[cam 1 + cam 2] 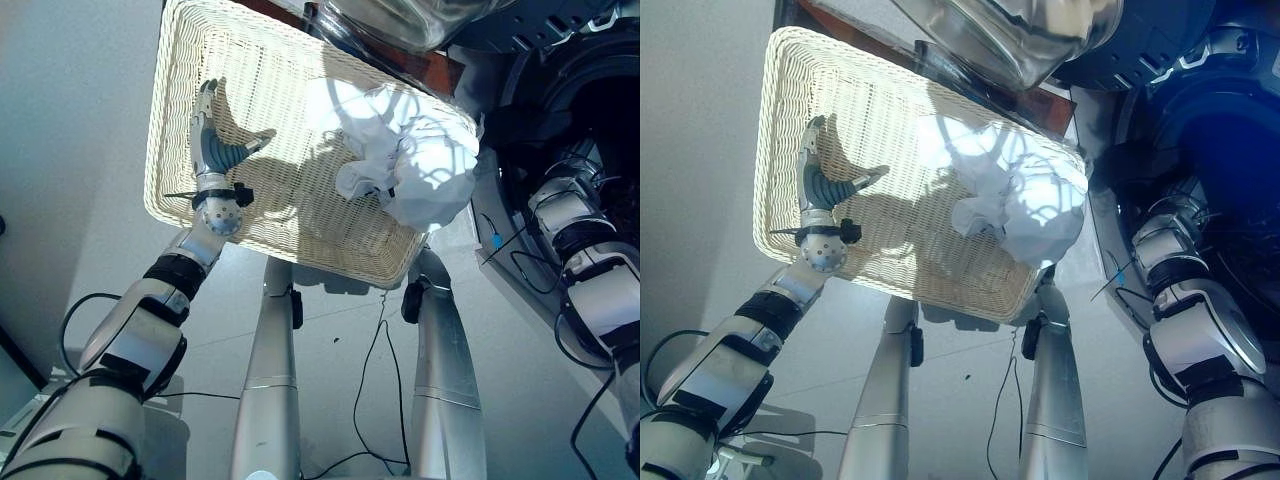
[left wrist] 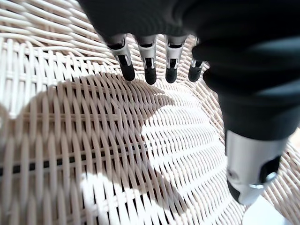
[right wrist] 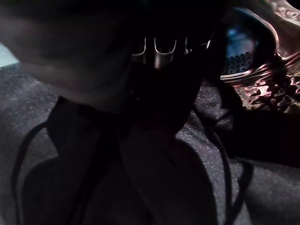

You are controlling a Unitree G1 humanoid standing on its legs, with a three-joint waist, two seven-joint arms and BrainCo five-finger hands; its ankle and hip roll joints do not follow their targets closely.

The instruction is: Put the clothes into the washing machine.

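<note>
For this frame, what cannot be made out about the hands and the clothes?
- Right hand: its wrist view is too dark to tell whether the fingers grip the dark garment.
- Washing machine drum: cut off by the edge in both eye views; the right arm blocks it.
- White clothes in the basket: crumpled, so the number of pieces is unclear.

Cream woven wicker basket [image 1: 180, 120], white crumpled garment [image 1: 420, 160], dark speckled grey cloth [image 3: 262, 197].
</note>
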